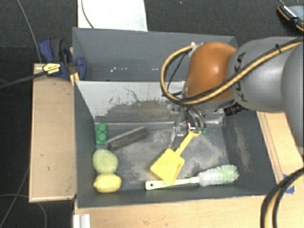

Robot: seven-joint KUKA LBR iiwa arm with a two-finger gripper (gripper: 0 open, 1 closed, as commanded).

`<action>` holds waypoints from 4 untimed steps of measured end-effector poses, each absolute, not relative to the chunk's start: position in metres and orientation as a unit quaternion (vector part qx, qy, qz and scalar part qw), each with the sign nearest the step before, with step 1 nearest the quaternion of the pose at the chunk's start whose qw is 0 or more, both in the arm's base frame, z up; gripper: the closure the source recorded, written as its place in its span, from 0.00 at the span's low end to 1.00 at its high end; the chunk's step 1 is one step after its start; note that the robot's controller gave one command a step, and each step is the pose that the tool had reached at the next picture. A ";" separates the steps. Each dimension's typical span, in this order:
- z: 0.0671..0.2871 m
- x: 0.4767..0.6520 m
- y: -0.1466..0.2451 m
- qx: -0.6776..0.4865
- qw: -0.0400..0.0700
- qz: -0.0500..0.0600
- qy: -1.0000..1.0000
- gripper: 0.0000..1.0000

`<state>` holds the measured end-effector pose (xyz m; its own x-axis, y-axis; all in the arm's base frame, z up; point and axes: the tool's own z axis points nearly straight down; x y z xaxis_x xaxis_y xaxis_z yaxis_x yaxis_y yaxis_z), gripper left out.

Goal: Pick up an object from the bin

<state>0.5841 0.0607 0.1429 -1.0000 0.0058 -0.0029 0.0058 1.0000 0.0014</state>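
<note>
The claw [189,129] is pinched on the top end of the handle of a yellow plastic toy shovel [167,166]. The shovel's flat blade hangs toward 7 o'clock from the fingers, low over the middle of the grey metal bin [142,56]; whether it is clear of the floor I cannot tell.

The hold is far out on the handle, so the blade will likely swing. A straight vertical lift without twisting should suit best, keeping the blade off the pale-handled white bristle brush [199,178] just below it at 6 o'clock.

Out at 8 to 9 o'clock lie a dark grey flat bar [126,137], a green block [101,133], a pale green ball [105,160] and a yellow lemon-shaped toy [107,183].

The arm enters from 3 o'clock, with its orange-capped wrist directly above the claw, pointing steeply down.
</note>
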 end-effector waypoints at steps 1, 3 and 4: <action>0.143 0.584 0.061 0.003 0.001 0.001 1.000 0.00; 0.150 0.522 0.028 0.004 0.003 0.002 1.000 0.00; 0.126 0.512 -0.001 0.007 0.002 0.001 1.000 0.00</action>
<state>0.5125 -0.0006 0.1263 -0.9999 0.0130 -0.0048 0.0130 0.9999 0.0014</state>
